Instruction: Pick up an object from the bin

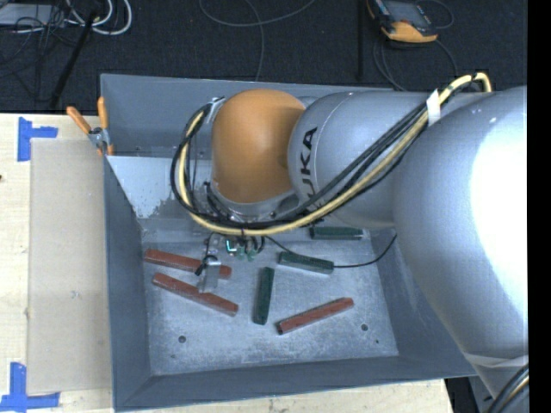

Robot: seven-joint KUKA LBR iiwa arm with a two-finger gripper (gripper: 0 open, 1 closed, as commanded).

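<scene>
Arm [387, 188] overhead | pincer [208, 272] over leftmost brown stick [172, 258] | axis left-right

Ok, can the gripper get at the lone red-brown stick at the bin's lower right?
Probably yes. That red-brown stick lies flat, uncovered, apart from the dark green stick beside it; the gripper hangs over the left-hand sticks, so it must shift across.

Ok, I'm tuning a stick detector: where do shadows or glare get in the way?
Camera view: shadow from the robot arm darkens the back floor of the grey metal bin, so the dark green flat stick there nearly blends in; the bin's back wall carries a bright patch; the reddish-brown flat stick at front right is evenly lit; the end effector is in shade.
</scene>
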